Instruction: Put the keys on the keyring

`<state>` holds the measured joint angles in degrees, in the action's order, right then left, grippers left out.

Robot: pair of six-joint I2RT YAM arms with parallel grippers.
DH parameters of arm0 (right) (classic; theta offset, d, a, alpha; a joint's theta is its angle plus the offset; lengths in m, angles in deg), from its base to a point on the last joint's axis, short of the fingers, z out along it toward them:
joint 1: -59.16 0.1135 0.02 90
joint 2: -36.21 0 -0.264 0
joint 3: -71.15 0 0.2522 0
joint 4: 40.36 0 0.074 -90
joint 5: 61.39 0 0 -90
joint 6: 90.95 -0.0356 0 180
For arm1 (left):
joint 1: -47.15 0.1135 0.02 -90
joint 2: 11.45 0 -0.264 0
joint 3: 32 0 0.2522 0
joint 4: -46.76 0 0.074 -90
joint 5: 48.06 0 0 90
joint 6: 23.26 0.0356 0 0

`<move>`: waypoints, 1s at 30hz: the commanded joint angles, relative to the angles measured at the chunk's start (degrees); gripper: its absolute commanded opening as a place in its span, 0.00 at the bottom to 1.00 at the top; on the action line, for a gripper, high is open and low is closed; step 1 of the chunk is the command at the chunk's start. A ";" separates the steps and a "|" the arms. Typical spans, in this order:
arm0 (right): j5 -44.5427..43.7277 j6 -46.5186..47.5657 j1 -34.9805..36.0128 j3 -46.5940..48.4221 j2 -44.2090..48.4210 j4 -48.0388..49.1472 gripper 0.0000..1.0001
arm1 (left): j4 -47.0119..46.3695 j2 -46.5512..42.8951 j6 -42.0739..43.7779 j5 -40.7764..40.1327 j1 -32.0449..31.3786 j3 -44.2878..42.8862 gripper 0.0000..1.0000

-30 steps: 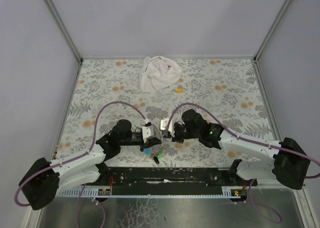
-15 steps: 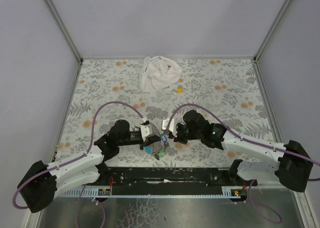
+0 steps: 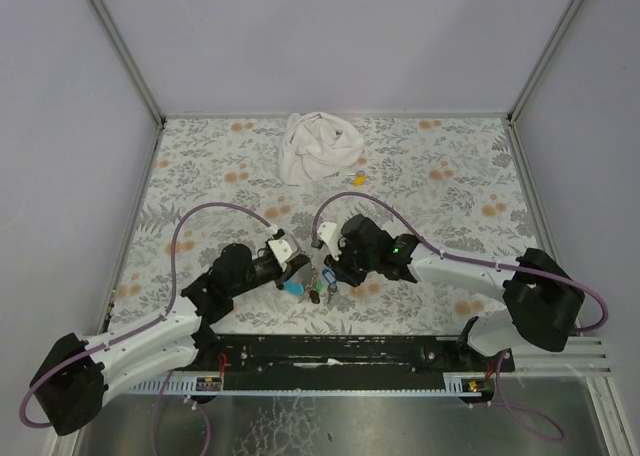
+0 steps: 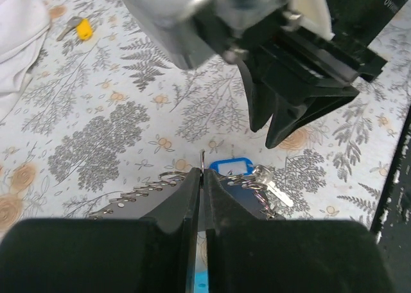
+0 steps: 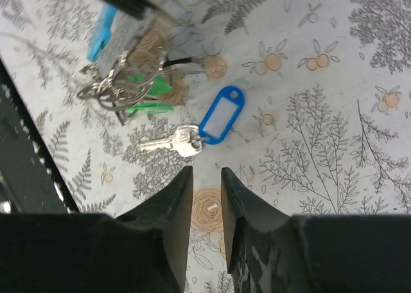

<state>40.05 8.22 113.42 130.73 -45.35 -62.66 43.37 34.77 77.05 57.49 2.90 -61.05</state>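
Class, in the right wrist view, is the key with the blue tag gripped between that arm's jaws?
No, the key and its blue tag lie on the table beyond the parted jaws.

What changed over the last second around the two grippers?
The right gripper moved down and opened slightly, empty; the blue-tagged key lies on the table beneath it. The left gripper shifted left, still shut on the keyring. The white cloth and yellow-capped key are unchanged.

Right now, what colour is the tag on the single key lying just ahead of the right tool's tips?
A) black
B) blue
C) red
B: the right wrist view shows a silver key joined to a blue tag, just ahead of the right tool.
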 commanded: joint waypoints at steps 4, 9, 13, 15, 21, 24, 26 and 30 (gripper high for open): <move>-4.85 -17.92 -1.05 7.15 -5.21 -4.41 0.33 | -4.44 -2.58 -3.13 -10.90 0.02 1.26 0.00; -7.30 -20.50 -1.02 4.83 -4.63 -0.34 0.35 | -4.57 -5.06 -4.31 -14.69 0.11 2.13 0.00; -10.52 -25.63 -0.95 6.11 -6.19 -1.62 0.36 | -5.08 -6.20 -5.14 -17.09 0.17 2.83 0.00; -10.56 -29.54 -0.95 5.87 -6.96 -1.03 0.37 | -5.17 -6.38 -5.26 -17.57 0.12 2.85 0.00; -11.77 -35.96 0.04 6.15 -8.14 -0.40 0.43 | -5.34 -6.06 -5.42 -17.68 0.17 2.92 0.00; -12.13 -38.24 1.30 7.18 -9.26 -1.14 0.43 | -5.44 -5.68 -5.47 -17.58 0.20 2.77 0.00; -13.14 -39.36 2.32 7.92 -10.32 -2.04 0.42 | -5.41 -5.53 -5.45 -17.65 0.21 2.72 0.00; -15.65 -40.10 4.05 8.74 -11.75 -2.64 0.41 | -5.51 -5.72 -5.38 -17.68 0.17 2.83 0.00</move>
<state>28.01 -28.94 115.67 136.59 -56.25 -64.65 43.16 29.50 72.22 41.23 2.90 -58.45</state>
